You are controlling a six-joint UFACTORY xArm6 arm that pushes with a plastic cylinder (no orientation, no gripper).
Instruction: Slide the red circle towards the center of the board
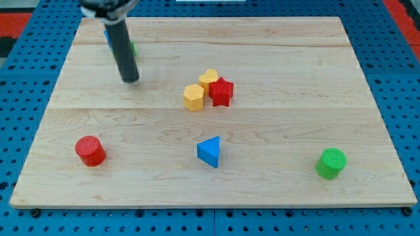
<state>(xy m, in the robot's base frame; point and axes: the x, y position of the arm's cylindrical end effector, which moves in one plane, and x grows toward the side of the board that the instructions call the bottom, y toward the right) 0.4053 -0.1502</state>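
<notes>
- My tip (pixel 131 79) is bare in the upper left of the frame, touching no block.
- The red circle (pixel 90 150) stands at lower left, well apart from it.
- 2 yellow blocks (pixel 193 97) and a red star (pixel 222 92) cluster near the center.

My tip (pixel 131 80) rests on the board, the dark rod leaning slightly toward the view's top-left.
</notes>
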